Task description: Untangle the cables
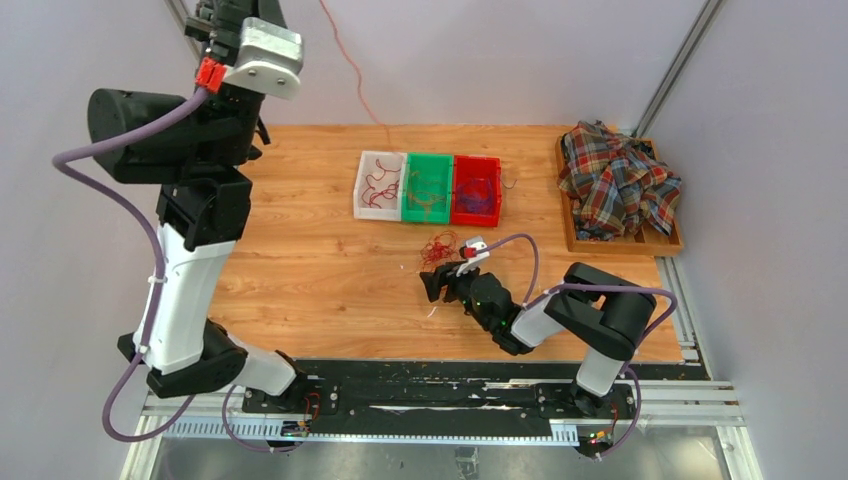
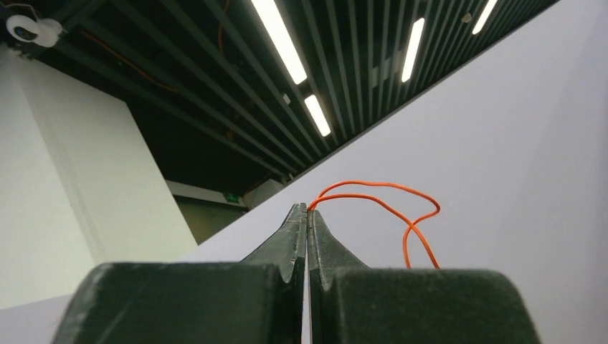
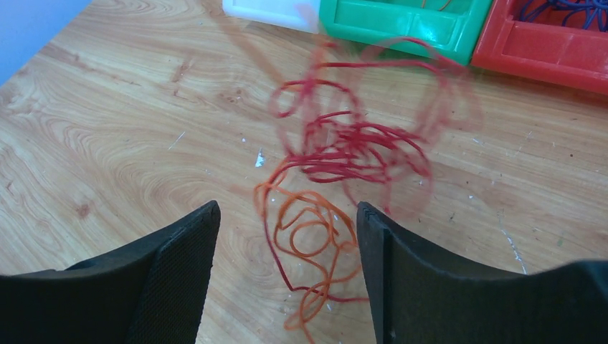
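Observation:
A small bunch of red cables [image 1: 437, 247] is moving over the wooden table in front of three bins. In the right wrist view the red loops [image 3: 351, 143] are partly blurred, and orange loops [image 3: 312, 236] lie on the table between my fingers. My right gripper [image 3: 287, 208] is open, low over the bunch's near side, and it also shows in the top view [image 1: 432, 285]. My left gripper [image 2: 307, 208] is raised high at the far left and shut on a thin orange cable [image 2: 387, 190]. A thin orange strand [image 1: 352, 62] hangs from the top of the view towards the bins.
A white bin [image 1: 362, 190], a green bin [image 1: 409, 200] and a red bin [image 1: 457, 205] stand side by side at mid-table, each holding cables. A plaid shirt [image 1: 618, 185] lies in a wooden tray [image 1: 668, 245] at the right edge. Grey walls enclose the table.

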Controlling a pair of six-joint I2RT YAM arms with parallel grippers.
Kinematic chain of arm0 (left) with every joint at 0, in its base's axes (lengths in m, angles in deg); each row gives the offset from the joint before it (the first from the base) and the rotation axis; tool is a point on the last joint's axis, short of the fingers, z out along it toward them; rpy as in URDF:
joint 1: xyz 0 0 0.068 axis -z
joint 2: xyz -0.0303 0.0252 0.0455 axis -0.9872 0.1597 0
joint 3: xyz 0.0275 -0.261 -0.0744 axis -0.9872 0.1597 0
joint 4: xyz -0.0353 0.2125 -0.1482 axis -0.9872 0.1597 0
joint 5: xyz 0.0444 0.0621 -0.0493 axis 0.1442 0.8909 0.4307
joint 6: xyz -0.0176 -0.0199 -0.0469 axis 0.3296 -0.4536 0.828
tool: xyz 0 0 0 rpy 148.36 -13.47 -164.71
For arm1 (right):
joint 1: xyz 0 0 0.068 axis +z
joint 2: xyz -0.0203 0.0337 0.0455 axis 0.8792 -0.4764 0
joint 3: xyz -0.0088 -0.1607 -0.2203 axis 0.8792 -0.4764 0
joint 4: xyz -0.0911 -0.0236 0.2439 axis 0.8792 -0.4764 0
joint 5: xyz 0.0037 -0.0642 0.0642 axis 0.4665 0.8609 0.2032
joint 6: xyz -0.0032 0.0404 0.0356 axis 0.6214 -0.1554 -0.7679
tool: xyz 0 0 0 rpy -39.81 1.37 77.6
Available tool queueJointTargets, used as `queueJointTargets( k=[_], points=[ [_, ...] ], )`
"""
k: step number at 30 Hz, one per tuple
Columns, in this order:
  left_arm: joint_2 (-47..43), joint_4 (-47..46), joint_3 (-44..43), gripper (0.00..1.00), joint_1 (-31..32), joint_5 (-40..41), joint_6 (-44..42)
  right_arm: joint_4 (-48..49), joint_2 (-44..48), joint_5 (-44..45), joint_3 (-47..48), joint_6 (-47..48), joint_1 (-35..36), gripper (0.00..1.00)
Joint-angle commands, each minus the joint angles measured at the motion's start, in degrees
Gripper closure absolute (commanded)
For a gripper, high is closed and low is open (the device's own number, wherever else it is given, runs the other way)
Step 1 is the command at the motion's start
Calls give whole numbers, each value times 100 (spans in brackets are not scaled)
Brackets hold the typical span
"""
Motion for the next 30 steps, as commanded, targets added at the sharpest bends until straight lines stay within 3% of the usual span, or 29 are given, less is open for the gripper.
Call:
queueJointTargets(
  k=[1,6,12,16,22,30],
  points=[
    [-283,-320,74,99,50,-76,-126,-11,-3,77,96,54,-57,31],
    [-461,-66,448,100,50,-288,-8,182,638,-427,-45,256,-19,27],
    [-356,30,366,100,50,-317,-19,-1180,1611,-1197,871,983,9,14],
    [-333,42,284,100,50,-343,-130,-1397,1425,-2252,1535,1337,13,11],
    [-364,229,129,100,50,-383,-246,-825,872,-3563,1966,1126,70,12],
    [-382,234,34,100,52,-516,-197,-1307,5,-3015,2972,1130,79,15]
  ],
)
